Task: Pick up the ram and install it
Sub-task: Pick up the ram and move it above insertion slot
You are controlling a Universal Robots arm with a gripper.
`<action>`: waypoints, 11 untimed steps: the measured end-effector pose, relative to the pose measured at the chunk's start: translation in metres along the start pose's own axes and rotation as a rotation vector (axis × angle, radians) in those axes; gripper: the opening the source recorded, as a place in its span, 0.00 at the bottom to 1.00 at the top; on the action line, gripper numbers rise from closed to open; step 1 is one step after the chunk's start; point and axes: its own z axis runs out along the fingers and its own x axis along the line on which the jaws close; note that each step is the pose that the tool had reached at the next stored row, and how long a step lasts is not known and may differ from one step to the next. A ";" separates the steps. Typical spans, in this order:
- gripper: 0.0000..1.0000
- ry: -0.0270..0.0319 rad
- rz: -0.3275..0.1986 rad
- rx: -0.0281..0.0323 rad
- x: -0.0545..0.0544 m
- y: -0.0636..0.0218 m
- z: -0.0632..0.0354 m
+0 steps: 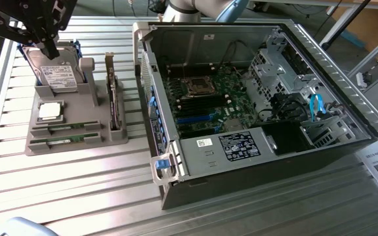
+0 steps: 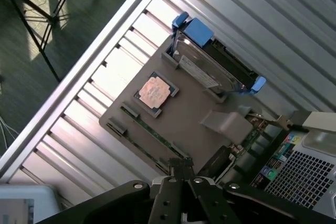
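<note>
Two ram sticks, thin and green, lie on edge in the slots of a grey holder: one behind the other. In the wrist view the ram runs along the holder just ahead of my fingertips. My gripper hangs above the holder's ram side, well above the ram. Its black fingers are pressed together with nothing between them.
The holder also carries a square processor chip and an upright expansion card. To the exterior view's right stands the open computer case with its motherboard and dark memory slots. A slatted metal table lies beneath.
</note>
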 end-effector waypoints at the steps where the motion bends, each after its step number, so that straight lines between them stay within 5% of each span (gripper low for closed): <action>1: 0.10 0.0005 -0.011 -0.0002 0.000 0.0000 0.0000; 11: 0.10 0.0058 -0.128 -0.0031 0.000 0.0000 0.0000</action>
